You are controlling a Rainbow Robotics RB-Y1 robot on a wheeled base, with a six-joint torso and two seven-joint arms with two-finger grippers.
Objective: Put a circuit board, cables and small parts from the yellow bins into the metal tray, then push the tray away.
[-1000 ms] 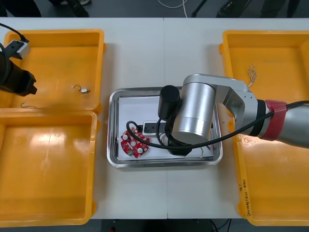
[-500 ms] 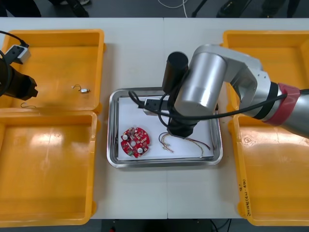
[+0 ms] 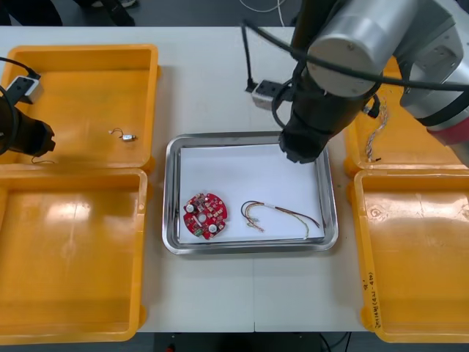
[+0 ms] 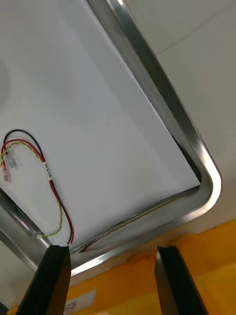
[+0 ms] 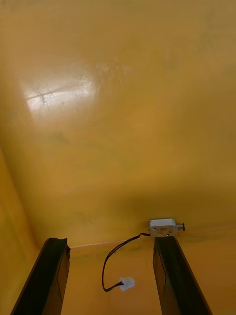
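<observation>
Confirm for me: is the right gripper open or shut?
Open. In its wrist view the right gripper holds both black fingers apart, nothing between them, over the metal tray.

Nothing can be read for certain. In the front view, dark handwritten marks run along the rim of the near right bin [image 3: 369,292], too small to make out. In the right wrist view a white tag [image 4: 47,170] on the red and yellow cable [image 4: 60,209] carries tiny print. A white sticker [image 4: 81,299] sits on a bin wall [image 4: 196,258] past the tray [image 4: 164,101] corner. Both are illegible.
</observation>
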